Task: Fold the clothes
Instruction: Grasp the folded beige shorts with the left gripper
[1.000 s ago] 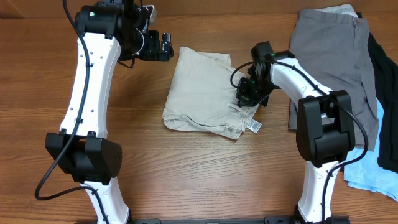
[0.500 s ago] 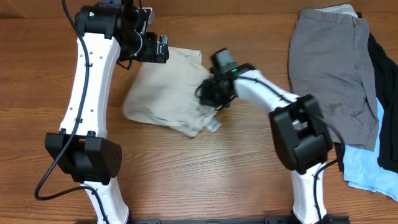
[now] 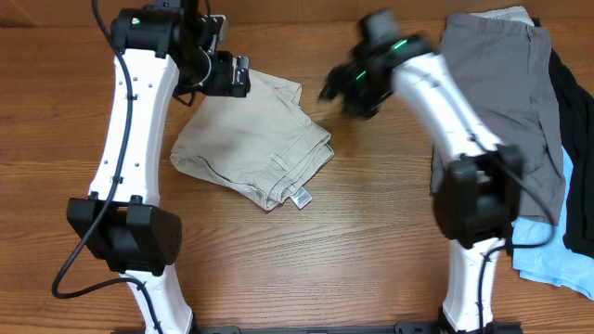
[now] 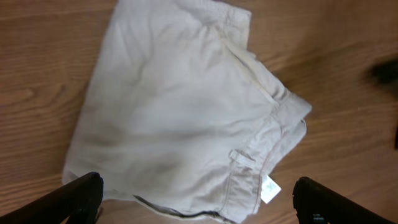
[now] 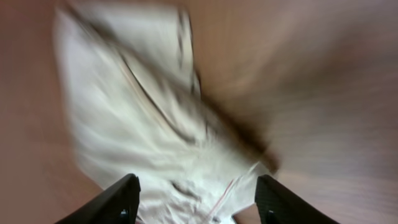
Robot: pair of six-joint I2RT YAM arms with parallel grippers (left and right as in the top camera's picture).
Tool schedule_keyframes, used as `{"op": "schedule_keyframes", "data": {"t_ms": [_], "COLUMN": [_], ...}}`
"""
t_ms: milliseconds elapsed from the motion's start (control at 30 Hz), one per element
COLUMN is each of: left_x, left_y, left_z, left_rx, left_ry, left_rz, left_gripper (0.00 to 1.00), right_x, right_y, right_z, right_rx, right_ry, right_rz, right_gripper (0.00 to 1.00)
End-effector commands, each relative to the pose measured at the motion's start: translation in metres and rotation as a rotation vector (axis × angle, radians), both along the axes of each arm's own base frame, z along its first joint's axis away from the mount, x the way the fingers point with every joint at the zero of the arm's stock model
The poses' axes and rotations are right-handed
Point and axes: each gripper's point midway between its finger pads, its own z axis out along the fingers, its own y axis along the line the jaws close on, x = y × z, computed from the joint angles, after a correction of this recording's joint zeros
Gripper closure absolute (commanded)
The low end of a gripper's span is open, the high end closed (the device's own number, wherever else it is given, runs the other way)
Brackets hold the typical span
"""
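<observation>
My two pincers are both spread wide and empty: the left pincer [image 3: 237,76] hangs at the upper left corner of the one pair of cream-beige shorts [image 3: 251,139], and the blurred right pincer [image 3: 345,90] is in the air just beside its upper right corner. That pair lies folded on the wooden surface [image 3: 306,269] between my arms, its single white label [image 3: 300,198] at the near edge. Well apart on my right is a pile of one pair of grey shorts [image 3: 497,102], one light-blue piece [image 3: 543,255] and one black piece [image 3: 575,121].

cream shorts [image 3: 251,148]: matt creased cloth | table [image 3: 306,269]: smooth grained wood | arms: glossy plastic
</observation>
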Motion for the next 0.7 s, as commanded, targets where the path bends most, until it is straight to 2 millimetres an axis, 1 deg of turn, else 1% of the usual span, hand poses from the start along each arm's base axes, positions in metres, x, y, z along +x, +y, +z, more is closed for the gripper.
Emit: {"op": "schedule_keyframes", "data": {"t_ms": [0, 67, 133, 200, 267, 300, 367, 433, 633, 667], "left_x": [-0.018, -0.026, -0.035, -0.046, -0.057, -0.063, -0.071, -0.075, -0.075, -0.077], "left_y": [-0.027, -0.045, -0.063, -0.082, -0.096, -0.105, -0.113, -0.118, -0.108, -0.106], "left_z": [-0.01, -0.022, -0.037, -0.057, -0.076, -0.089, -0.108, -0.122, -0.163, -0.177], "left_rx": [0.008, 0.01, 0.016, 0.033, 0.045, 0.056, 0.068, 0.069, 0.099, 0.097], "left_ry": [0.051, 0.073, 0.091, 0.11, 0.127, 0.139, 0.151, 0.161, 0.178, 0.18], "left_rz": [-0.095, -0.172, -0.253, -0.343, -0.408, -0.433, -0.458, -0.454, -0.309, -0.28], "left_gripper": [0.0, 0.0, 0.0, 0.0, 0.01, 0.01, 0.01, 0.0, 0.0, 0.0], "right_x": [0.027, 0.028, 0.027, 0.024, 0.022, 0.02, 0.019, 0.02, 0.021, 0.02], "right_y": [-0.071, -0.101, -0.125, -0.142, -0.153, -0.158, -0.162, -0.164, -0.163, -0.164], "right_z": [0.089, 0.094, 0.09, 0.084, 0.08, 0.076, 0.074, 0.073, 0.074, 0.073], "right_rx": [-0.003, -0.017, -0.034, -0.047, -0.057, -0.068, -0.086, -0.094, -0.094, -0.1], "right_ry": [-0.201, -0.198, -0.183, -0.162, -0.149, -0.141, -0.135, -0.137, -0.142, -0.141], "right_rz": [-0.07, -0.111, -0.139, -0.149, -0.153, -0.156, -0.16, -0.161, -0.16, -0.158], "right_gripper": [0.33, 0.33, 0.33, 0.33, 0.33, 0.33, 0.33, 0.33, 0.33, 0.33]}}
